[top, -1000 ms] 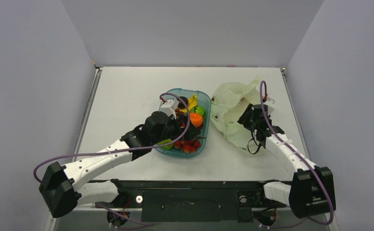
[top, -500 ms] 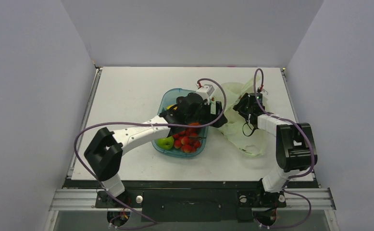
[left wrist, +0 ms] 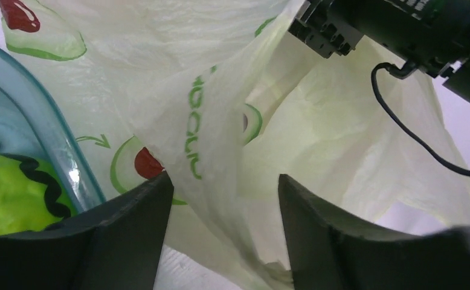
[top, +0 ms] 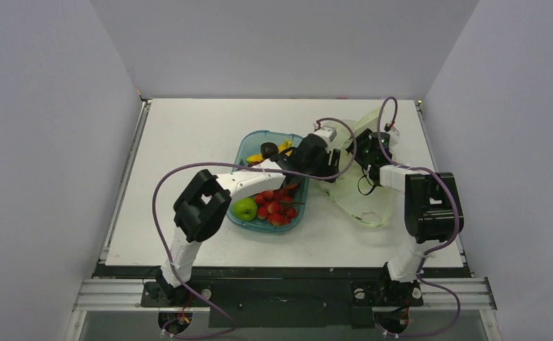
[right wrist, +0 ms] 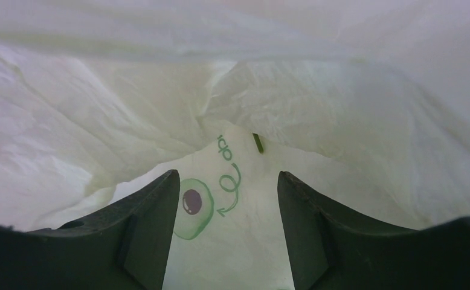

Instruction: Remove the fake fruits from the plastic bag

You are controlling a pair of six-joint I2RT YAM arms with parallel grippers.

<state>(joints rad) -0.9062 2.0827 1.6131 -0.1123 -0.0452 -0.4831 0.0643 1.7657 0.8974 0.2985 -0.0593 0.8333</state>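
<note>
One bag (top: 362,202) lies crumpled right of centre in the top view, just beside the right rim of the tray (top: 249,145). The left gripper (left wrist: 223,199) has its fingers spread apart, and a printed fold of the bag runs up between them. The tray's edge and a bright green piece (left wrist: 9,199) sit at the lower left of its wrist view. The right gripper (right wrist: 226,199) is likewise spread wide and points into the bag's pale inside. Only film with an avocado print lies between its fingers. In the top view the fruits rest in the tray at centre. The apple (top: 244,209) is at lower left with the berries (top: 277,209) beside it, and the banana (top: 282,148) and plum (top: 269,150) are at the top.
</note>
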